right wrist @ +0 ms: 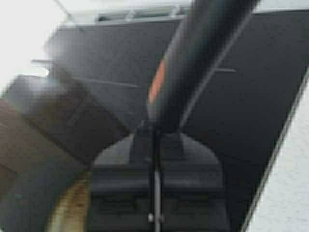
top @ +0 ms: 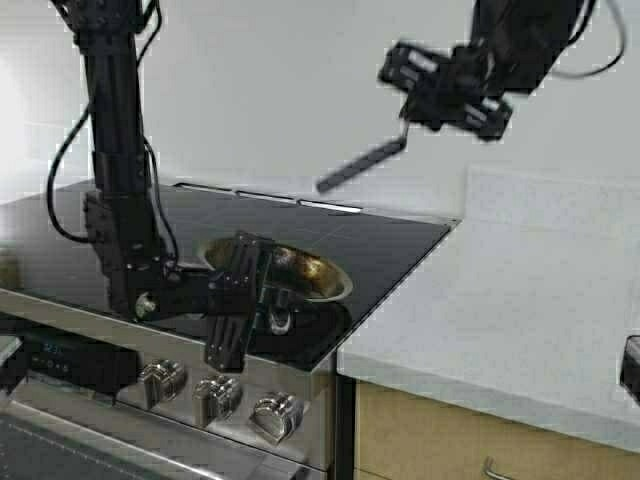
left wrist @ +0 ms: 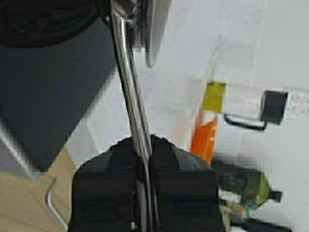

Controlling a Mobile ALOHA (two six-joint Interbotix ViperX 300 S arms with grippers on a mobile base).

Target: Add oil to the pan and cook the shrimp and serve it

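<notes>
The pan (top: 300,268), small and steel with a browned golden inside, sits on the black stovetop (top: 400,245). My left gripper (top: 268,300) is shut on its short silver handle (left wrist: 133,96), with the pan's rim (left wrist: 150,34) just beyond. My right gripper (top: 408,128) hangs high above the stove's back right, shut on a dark spatula (top: 360,162) that slants down to the left. In the right wrist view the spatula (right wrist: 193,63) carries an orange mark, and my right gripper (right wrist: 155,133) clamps its thin end. The oil (left wrist: 247,186) shows far off as a yellow-green jug. No shrimp is in view.
The stove's knobs (top: 218,392) line its front panel below the pan. A pale countertop (top: 520,310) runs to the right of the stove, over wooden cabinets (top: 430,440). An orange object (left wrist: 205,137) stands near the oil jug.
</notes>
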